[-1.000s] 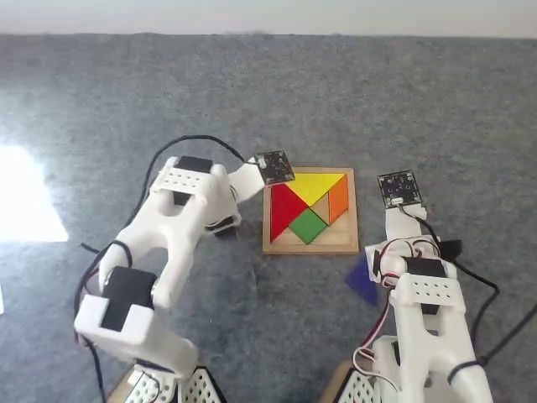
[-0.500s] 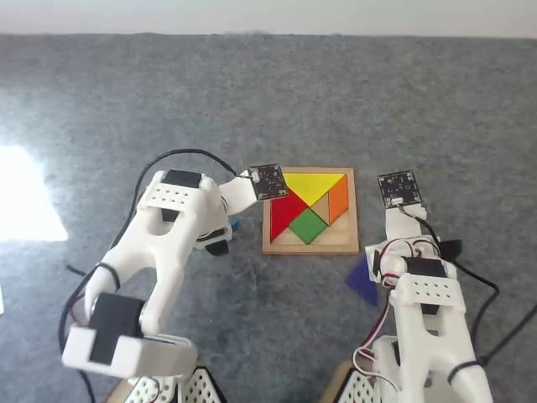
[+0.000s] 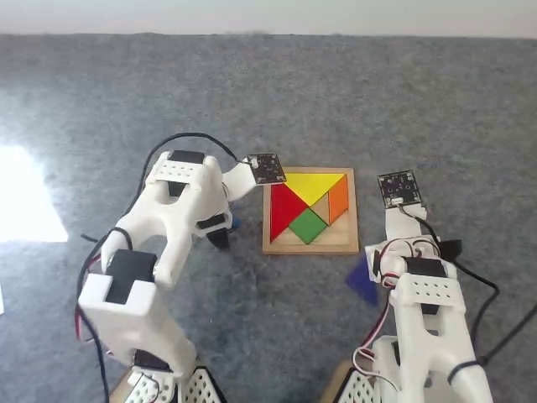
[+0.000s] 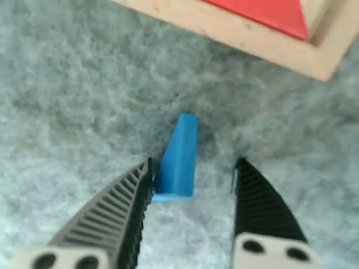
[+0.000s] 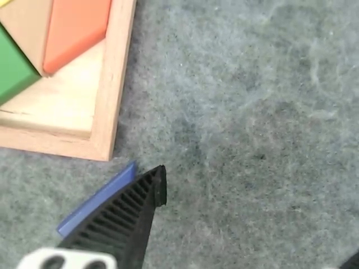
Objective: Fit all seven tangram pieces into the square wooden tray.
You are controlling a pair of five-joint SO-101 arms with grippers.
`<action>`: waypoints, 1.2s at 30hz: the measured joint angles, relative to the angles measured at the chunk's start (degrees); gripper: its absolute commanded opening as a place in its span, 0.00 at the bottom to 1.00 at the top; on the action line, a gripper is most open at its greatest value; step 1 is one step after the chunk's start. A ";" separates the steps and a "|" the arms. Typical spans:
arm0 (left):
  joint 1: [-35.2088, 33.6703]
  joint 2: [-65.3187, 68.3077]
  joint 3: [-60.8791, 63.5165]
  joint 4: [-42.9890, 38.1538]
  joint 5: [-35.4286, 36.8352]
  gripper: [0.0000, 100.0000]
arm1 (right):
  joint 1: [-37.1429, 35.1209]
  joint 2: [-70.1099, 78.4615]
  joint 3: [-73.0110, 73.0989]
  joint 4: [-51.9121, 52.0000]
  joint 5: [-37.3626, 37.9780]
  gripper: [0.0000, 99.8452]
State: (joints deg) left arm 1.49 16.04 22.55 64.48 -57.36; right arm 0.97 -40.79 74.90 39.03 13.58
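Grey carpet (image 3: 101, 101) lay under everything. My left gripper (image 4: 194, 163) stood with its fingers apart. The blue piece (image 4: 178, 159) sat between them, close against one finger, just outside the tray (image 3: 310, 247). My right gripper (image 5: 252, 216) gaped wide, its far finger cut off. The near finger partly hid the navy piece (image 5: 95, 202) by the tray's corner.

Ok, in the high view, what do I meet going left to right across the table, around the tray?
Left arm → light blue piece → red triangle → green square → orange piece → dark blue piece → right arm.
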 measured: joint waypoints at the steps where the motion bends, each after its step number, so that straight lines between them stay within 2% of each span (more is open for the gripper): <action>1: 0.00 0.00 -0.18 0.00 -0.09 0.11 | 0.00 0.00 0.00 0.00 0.00 0.52; 9: -0.53 0.62 -5.98 2.20 -0.26 0.02 | 0.00 0.00 0.00 0.00 0.00 0.52; 17: -0.26 0.62 -17.49 16.00 0.35 0.01 | 0.00 0.00 0.00 0.00 0.00 0.52; 22: 5.71 0.62 -19.96 21.36 3.60 0.01 | 0.00 0.00 0.00 0.00 0.00 0.52; 26: 15.03 -0.26 -17.49 20.66 8.70 0.01 | 0.00 0.00 0.00 0.00 0.00 0.52; 30: 24.00 -2.02 -10.55 13.63 12.75 0.01 | 0.00 0.00 0.00 0.00 0.00 0.52; 33: 26.55 -1.93 -7.82 7.65 14.68 0.01 | 0.00 0.00 0.00 0.00 0.00 0.52; 36: 26.46 -0.88 -7.82 5.45 15.91 0.01 | 0.00 0.00 0.00 0.00 0.35 0.52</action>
State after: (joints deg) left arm 27.96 15.16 14.73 69.93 -41.45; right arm 0.97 -40.79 74.90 39.03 13.93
